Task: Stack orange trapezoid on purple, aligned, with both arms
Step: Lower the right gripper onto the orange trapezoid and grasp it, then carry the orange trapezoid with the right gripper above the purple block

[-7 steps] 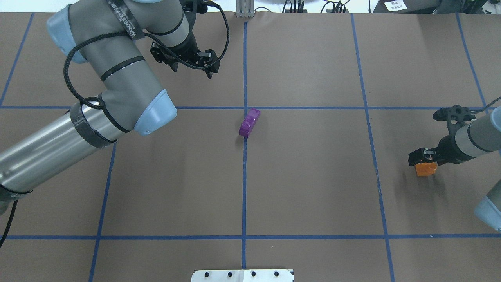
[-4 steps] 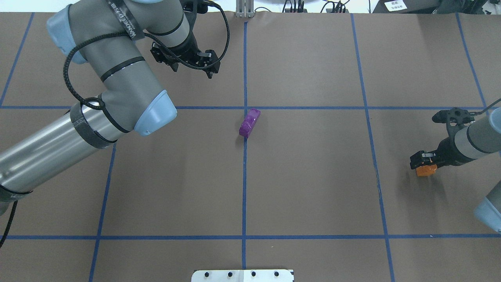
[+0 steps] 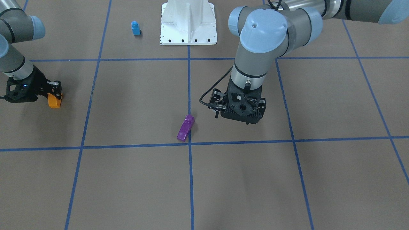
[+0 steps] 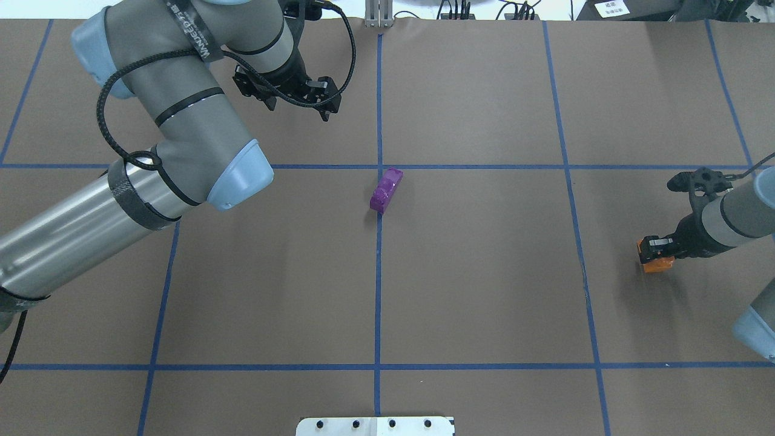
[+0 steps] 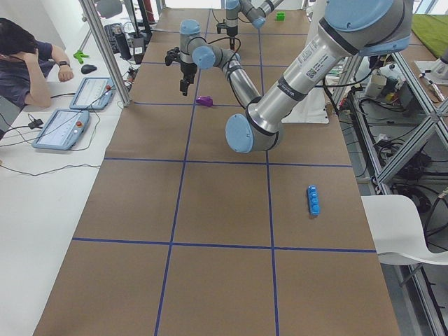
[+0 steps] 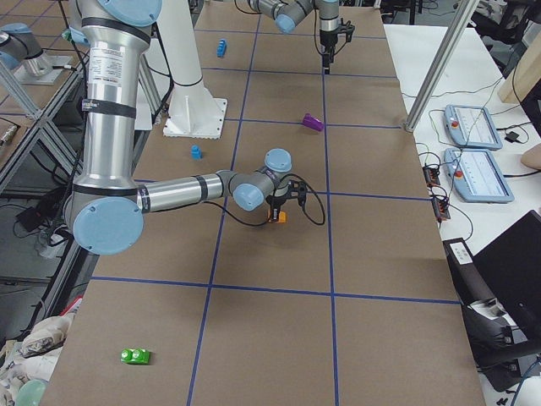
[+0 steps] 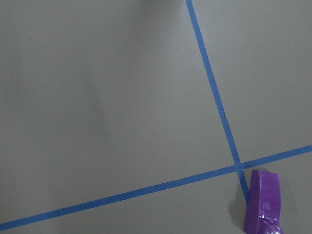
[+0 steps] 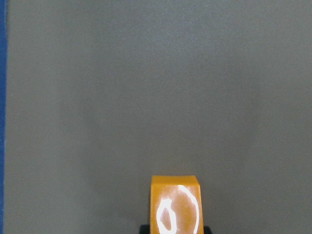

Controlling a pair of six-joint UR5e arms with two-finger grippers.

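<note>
R jaws gripping glossy orange plastic trapezoid [image 4: 659, 265]; glossy purple plastic wedge [image 4: 386, 189] lying well apart at counter [image 4: 484, 272] centre, nearer L jaws (gap unclear).

The tabletop [image 4: 484, 272] is covered in brown paper and gridded with blue tape lines [image 4: 378, 290]. The purple brick [image 4: 385, 190] lies slanted beside a crossing, touching the centre line. A small blue brick [image 3: 135, 28] stands near the white robot base [image 3: 188, 25]. A long blue brick [image 5: 313, 200] and a green piece [image 6: 135, 356] lie toward opposite ends.
</note>
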